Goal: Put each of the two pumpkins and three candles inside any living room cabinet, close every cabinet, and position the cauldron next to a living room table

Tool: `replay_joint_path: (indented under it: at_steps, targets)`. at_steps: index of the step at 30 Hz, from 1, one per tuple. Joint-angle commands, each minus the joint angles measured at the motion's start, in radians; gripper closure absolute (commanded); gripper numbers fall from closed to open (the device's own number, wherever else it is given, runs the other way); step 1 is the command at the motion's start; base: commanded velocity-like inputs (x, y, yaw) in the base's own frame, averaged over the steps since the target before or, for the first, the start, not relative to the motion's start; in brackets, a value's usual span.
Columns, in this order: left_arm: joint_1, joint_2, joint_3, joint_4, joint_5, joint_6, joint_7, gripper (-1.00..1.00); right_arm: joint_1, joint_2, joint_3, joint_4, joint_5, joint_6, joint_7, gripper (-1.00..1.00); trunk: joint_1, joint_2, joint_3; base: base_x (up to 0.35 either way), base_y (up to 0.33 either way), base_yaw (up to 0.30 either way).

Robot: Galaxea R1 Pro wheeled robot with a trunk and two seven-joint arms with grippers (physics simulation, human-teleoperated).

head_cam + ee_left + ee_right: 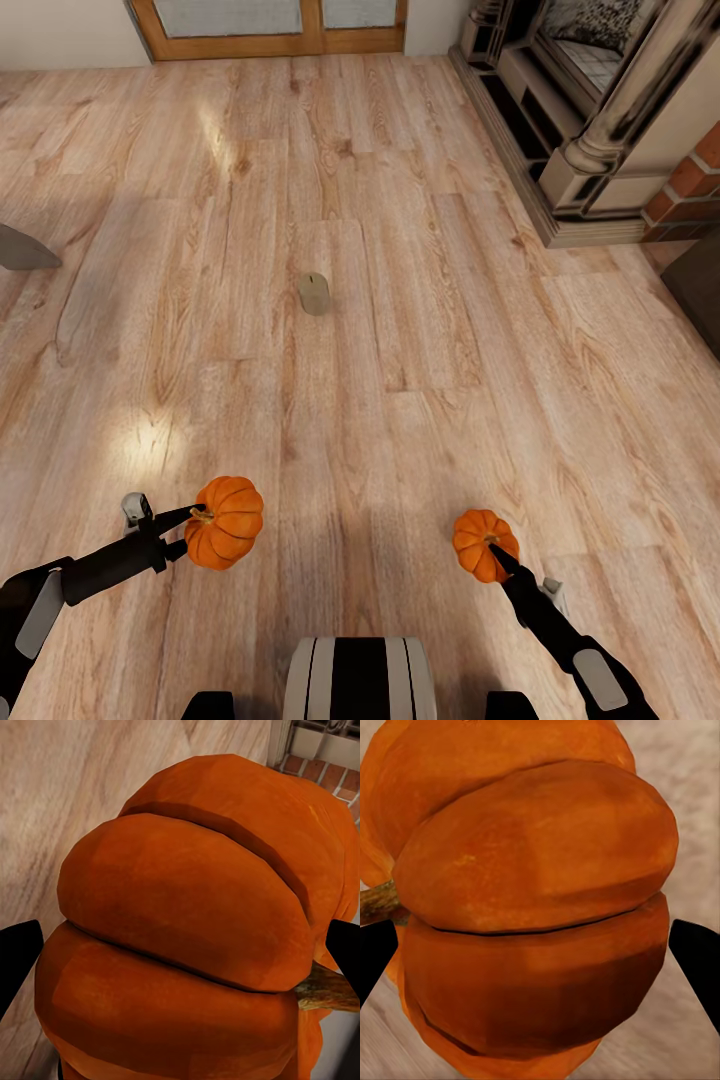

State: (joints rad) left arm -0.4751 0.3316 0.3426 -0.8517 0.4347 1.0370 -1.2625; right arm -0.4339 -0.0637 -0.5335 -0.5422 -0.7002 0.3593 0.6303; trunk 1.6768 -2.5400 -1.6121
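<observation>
My left gripper is shut on the larger orange pumpkin, held just above the wood floor at the lower left. In the left wrist view this pumpkin sits between the black fingertips. My right gripper is shut on the smaller pumpkin at the lower right. The right wrist view has that pumpkin between its fingertips. One beige candle stands upright on the floor ahead, midway between the two arms. Cabinet, cauldron and table are out of view.
A stone fireplace surround with a brick edge fills the far right. A dark block juts in at the right edge. A grey object pokes in at the left edge. A wooden glazed door closes the far wall.
</observation>
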Motion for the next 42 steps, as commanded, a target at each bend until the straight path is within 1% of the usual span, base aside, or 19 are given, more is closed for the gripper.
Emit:
replay_joint_path:
  at_steps: [1, 18, 22, 28, 34, 38, 42]
  targets:
    - [0.000, 0.000, 0.000, 0.000, -0.001, 0.000, 0.000, 1.00, 0.000, 0.001, 0.000, 0.002, 0.013, -0.005, -0.067, 1.00, 0.000, 0.000, 0.000, 0.000, 0.000, 0.000]
    - [0.001, 0.000, 0.000, 0.000, -0.001, 0.000, 0.000, 1.00, 0.000, 0.004, 0.000, 0.002, 0.013, -0.006, -0.066, 1.00, 0.000, 0.000, 0.000, 0.000, 0.000, 0.000]
    - [0.001, 0.000, 0.000, 0.000, -0.001, 0.000, 0.000, 1.00, 0.000, 0.004, 0.000, 0.002, 0.013, -0.006, -0.066, 1.00, -0.002, 0.001, 0.016, 0.000, 0.000, 0.000]
    - [0.001, 0.000, 0.000, 0.000, -0.001, 0.000, 0.000, 1.00, 0.000, 0.005, 0.000, 0.003, 0.013, -0.008, -0.066, 1.00, -0.002, 0.001, 0.016, 0.000, 0.000, 0.000]
    - [0.001, 0.000, -0.001, 0.000, -0.001, 0.000, 0.000, 1.00, 0.000, 0.007, 0.000, 0.002, 0.013, -0.008, -0.067, 1.00, -0.004, 0.002, 0.039, 0.000, 0.000, 0.000]
    - [0.001, 0.000, -0.023, 0.000, -0.002, 0.000, 0.001, 1.00, 0.000, 0.010, 0.000, 0.000, 0.013, -0.007, -0.067, 1.00, -0.006, 0.003, 0.054, 0.000, 0.000, 0.000]
    - [0.001, 0.000, -0.031, 0.000, -0.002, -0.001, 0.001, 1.00, 0.000, 0.011, 0.000, -0.004, 0.013, -0.005, -0.061, 1.00, -0.008, 0.004, 0.070, 0.000, 0.000, 0.000]
